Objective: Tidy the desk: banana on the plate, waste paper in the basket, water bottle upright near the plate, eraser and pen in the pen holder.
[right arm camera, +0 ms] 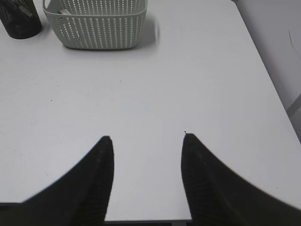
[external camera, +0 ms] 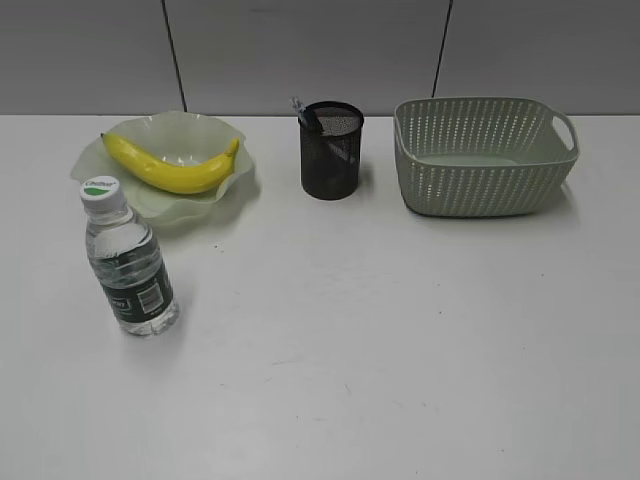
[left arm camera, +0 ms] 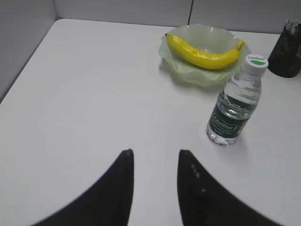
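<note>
Across the far edge of the desk (external camera: 400, 350), left to right: plate (external camera: 200, 205), pen holder (external camera: 331, 160), basket (external camera: 480, 190). Banana (external camera: 175, 170) lies inside the plate, curved, dark tip toward the far left, stem end toward the right rim. Water bottle (external camera: 128, 265) stands upright, white cap on, just near-left of the plate, not touching it. Pen holder upright between plate and basket, apart from both; the top of a pen (external camera: 305, 115) leans out at its far-left rim. An eraser cannot be made out through the mesh. Basket upright at far right; from the right wrist view a bit of white shows at its inner left corner (right arm camera: 63, 10), too little to identify as the waste paper.

Left gripper (left arm camera: 154, 153): fingers (left arm camera: 120, 188) apart, nothing between them, over bare desk. Bottle sits to the right and slightly beyond the fingertips, well apart; plate with banana farther off, far-right of them.

Right gripper (right arm camera: 146, 138): fingers (right arm camera: 202, 183) part open, nothing held, over bare desk toward the near right side. Basket lies far-left of the fingertips, well apart; pen holder at the far-left corner of that view, just left of the basket.

Neither gripper shows in the exterior view.
</note>
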Robot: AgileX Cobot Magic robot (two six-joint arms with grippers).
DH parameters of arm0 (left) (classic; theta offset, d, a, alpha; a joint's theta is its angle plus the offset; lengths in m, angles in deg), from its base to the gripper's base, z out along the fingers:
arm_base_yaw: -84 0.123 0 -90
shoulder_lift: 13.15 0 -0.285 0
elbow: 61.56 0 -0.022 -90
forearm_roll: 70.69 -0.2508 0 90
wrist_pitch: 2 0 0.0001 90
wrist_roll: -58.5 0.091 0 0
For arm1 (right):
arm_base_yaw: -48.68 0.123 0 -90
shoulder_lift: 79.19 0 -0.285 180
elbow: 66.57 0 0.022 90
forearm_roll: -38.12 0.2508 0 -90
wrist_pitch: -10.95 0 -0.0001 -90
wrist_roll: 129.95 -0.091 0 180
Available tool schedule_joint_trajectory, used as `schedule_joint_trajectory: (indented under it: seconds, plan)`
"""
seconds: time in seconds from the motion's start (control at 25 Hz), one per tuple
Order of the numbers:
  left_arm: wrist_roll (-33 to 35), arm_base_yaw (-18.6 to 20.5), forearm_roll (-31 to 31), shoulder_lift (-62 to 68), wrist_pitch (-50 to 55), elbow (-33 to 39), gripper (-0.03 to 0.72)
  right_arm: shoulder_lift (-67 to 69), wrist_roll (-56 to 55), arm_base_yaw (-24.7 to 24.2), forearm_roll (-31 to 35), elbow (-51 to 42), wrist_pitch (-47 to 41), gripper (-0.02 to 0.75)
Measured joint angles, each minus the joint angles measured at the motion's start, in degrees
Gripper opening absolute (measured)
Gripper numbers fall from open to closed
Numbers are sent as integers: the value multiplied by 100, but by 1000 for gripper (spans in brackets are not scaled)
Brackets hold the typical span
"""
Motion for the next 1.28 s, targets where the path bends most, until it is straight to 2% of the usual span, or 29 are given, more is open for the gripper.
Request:
schedule_joint_trajectory:
  seconds: [0.16,0.28,0.4,1.28]
  plan:
    - [145,0,88,0,0,0,238,0,0,0,0,0,0,382]
    - [751,0,448,0,0,0,238,0,0,0,0,0,0,382]
    - [1015,0,673,0,0,0,238,0,0,0,0,0,0,382]
    - [1100,0,667,0,0,0,238,0,0,0,0,0,0,382]
